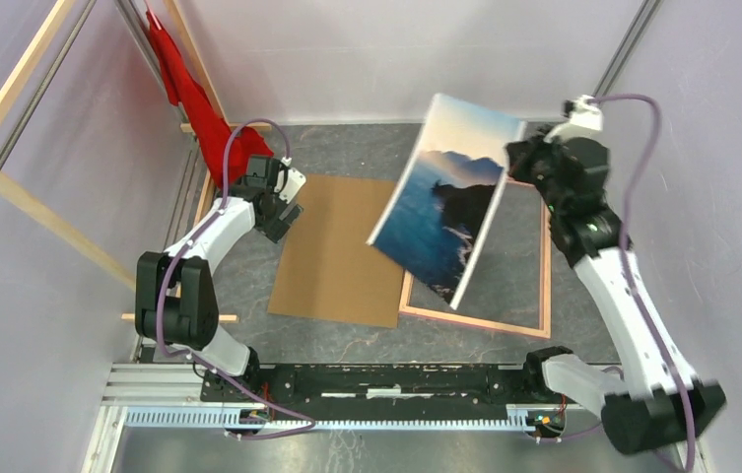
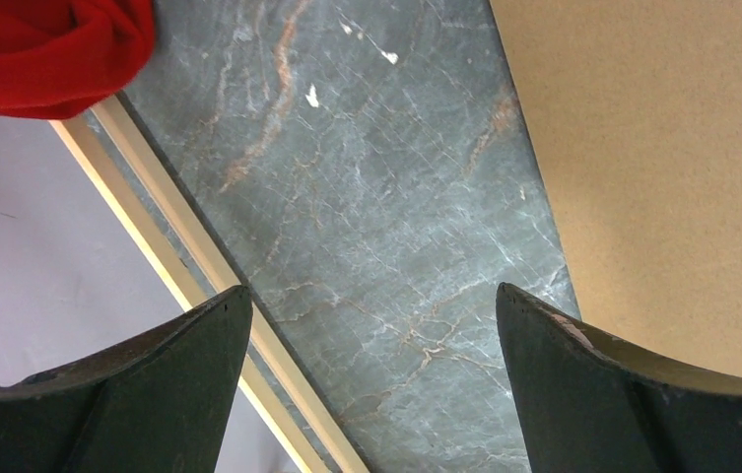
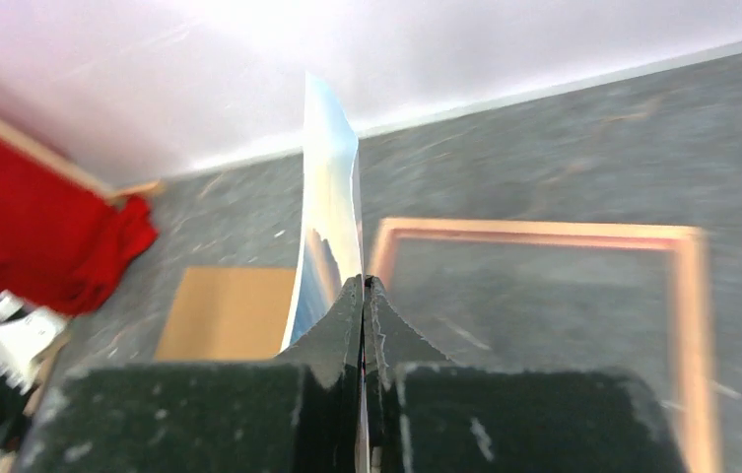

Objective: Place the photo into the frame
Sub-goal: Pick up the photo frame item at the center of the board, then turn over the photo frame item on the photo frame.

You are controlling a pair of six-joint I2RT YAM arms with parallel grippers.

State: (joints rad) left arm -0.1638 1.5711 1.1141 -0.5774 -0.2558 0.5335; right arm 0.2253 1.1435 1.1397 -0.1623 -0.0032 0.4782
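The right fingers (image 3: 332, 340) pinch the photo (image 1: 442, 202) by one edge, holding it tilted above the frame (image 1: 475, 322) on the table (image 1: 347, 148), probably to lower it inside. The left fingers (image 2: 150, 394) gape empty beside the cardboard board (image 1: 337, 256).

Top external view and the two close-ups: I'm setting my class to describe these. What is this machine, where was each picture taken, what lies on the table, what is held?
These are two robot arms bolted at the table's near edge, each ending in a two-finger gripper. The wide picture comes from a fixed camera above and behind them; the other two from cameras on the wrists. On the grey table lie a brown cardboard board and a pink frame; a red cloth is at the far left. The right gripper is shut on the photo's edge, holding it lifted and tilted over the frame. The left gripper is open and empty, above bare table beside the board.
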